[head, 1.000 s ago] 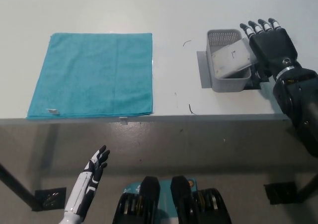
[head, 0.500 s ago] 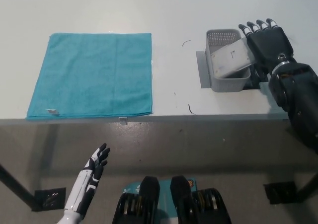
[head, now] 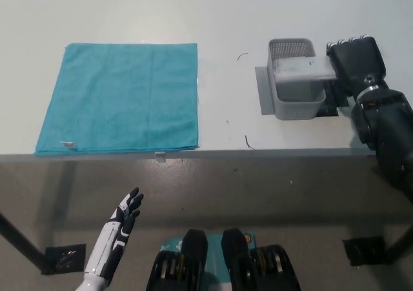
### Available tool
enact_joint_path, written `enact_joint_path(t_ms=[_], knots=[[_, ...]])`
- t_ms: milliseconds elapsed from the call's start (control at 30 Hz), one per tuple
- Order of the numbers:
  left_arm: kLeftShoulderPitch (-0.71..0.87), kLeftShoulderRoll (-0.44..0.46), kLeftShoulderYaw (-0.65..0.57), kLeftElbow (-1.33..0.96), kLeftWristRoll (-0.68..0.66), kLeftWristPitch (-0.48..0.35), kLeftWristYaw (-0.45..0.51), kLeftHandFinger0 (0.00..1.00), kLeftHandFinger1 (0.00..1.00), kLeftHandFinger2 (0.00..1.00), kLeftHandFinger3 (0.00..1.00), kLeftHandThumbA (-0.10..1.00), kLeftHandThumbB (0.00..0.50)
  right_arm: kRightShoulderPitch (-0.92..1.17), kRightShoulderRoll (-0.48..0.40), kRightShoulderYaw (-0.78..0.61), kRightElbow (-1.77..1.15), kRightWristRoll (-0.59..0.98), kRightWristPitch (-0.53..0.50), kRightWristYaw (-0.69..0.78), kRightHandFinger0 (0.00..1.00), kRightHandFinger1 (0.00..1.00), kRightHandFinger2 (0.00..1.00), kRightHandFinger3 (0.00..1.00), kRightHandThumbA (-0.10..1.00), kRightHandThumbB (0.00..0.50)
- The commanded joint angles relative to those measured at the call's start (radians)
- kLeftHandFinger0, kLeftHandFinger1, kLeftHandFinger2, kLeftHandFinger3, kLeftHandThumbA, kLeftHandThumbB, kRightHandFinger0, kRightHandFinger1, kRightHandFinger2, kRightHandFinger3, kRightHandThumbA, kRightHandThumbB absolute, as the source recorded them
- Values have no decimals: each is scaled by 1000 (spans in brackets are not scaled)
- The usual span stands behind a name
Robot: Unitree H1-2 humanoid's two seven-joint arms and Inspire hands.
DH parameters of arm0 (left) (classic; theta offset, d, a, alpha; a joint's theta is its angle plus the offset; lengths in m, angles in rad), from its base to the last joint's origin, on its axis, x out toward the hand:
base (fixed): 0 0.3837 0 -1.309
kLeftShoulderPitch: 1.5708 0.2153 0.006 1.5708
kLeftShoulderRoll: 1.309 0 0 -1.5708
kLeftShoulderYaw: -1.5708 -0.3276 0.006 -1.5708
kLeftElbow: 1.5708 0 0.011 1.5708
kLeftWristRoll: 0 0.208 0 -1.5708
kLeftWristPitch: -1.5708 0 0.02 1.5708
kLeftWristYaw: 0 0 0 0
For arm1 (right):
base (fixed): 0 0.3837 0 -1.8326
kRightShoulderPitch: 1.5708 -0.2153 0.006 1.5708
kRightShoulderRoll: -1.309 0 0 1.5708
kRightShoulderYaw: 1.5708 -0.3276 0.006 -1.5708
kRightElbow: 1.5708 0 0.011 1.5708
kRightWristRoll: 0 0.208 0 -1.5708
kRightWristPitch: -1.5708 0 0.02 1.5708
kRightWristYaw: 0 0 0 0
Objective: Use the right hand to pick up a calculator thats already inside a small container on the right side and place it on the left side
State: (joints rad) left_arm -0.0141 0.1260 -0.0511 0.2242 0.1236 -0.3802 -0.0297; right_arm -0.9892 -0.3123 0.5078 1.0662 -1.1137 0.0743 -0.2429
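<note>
Head view: I see my right hand point(head: 353, 60) upper right, fingers curled onto the calculator point(head: 303, 70), which lies tilted across the small container point(head: 297, 102). Left hand point(head: 119, 230) rests lower left, spread. Teal cloth point(head: 119, 97) upper left.

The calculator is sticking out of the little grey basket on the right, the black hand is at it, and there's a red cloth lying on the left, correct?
Almost. The head view shows the cloth on the left is teal, not red. The rest holds: the calculator juts out of the grey basket on the right, with the black right hand at its end.
</note>
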Motion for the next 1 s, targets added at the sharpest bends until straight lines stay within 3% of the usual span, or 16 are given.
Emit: enact_joint_path(t_ms=[0,33,100,233,267,300,333,400,467,533,667,733,800,833,867,967], knots=[[-29,23,2,-22,1,-47,-8,1000,1000,1000,1000,1000,5,-110,23,-4,160,64,-165,-467,0,181,545,390,-100,191],[-30,23,2,-21,3,-49,-6,1000,1000,1000,1000,1000,9,-110,22,-10,160,72,-169,-465,0,200,560,369,-100,142],[-30,23,2,-20,4,-47,-6,1000,1000,1000,1000,1000,19,-113,17,-3,173,66,-174,-503,0,199,553,317,-100,171],[-31,23,2,-21,7,-47,-4,1000,1000,1000,1000,1000,18,-118,8,-7,168,75,-193,-517,0,291,668,307,-100,204],[-31,23,2,-21,8,-47,-4,1000,1000,1000,1000,1000,17,-120,5,-8,165,78,-196,-517,0,293,671,307,-100,207],[-30,22,2,-23,8,-45,-4,1000,1000,1000,1000,1000,18,-122,4,-10,163,81,-199,-519,0,267,626,286,-100,245],[-30,22,2,-24,8,-40,-4,1000,1000,1000,1000,1000,27,-126,3,-11,163,83,-192,-524,0,259,613,267,-100,204],[-30,21,3,-24,6,-42,-3,1000,1000,1000,1000,1000,20,-129,-3,-20,154,95,-221,-563,0,240,622,242,-100,197],[-33,24,3,-19,4,-47,-5,1000,1000,1000,1000,1000,18,-135,-15,-33,131,109,-243,-574,0,316,755,351,-100,216],[-33,25,3,-18,1,-47,-7,1000,1000,1000,1000,1000,15,-140,-21,-44,115,121,-256,-584,0,354,785,632,-100,230],[-32,24,1,-18,0,-50,-8,1000,1000,1000,1000,1000,3,-147,-56,-90,-1,157,-267,-526,0,337,758,692,-100,221],[-31,24,2,-19,3,-48,-6,1000,1000,1000,1000,1000,6,-145,-62,-106,-38,160,-264,-527,0,327,738,664,-100,239],[-28,24,3,-21,0,-45,-6,1000,1000,1000,1000,1000,13,-141,-71,-126,-100,164,-274,-530,0,261,673,572,-100,251],[-28,24,2,-23,1,-43,-6,1000,1000,1000,1000,1000,15,-135,-78,-134,-142,165,-266,-507,0,215,624,442,-100,268],[-28,25,1,-21,1,-45,-7,1000,1000,1000,1000,1000,14,-132,-84,-142,-175,165,-277,-511,0,190,608,378,-100,278],[-29,25,0,-16,-3,-47,-7,1000,1000,1000,1000,1000,1,-128,-88,-162,-239,172,-271,-490,0,191,623,368,-100,264]])
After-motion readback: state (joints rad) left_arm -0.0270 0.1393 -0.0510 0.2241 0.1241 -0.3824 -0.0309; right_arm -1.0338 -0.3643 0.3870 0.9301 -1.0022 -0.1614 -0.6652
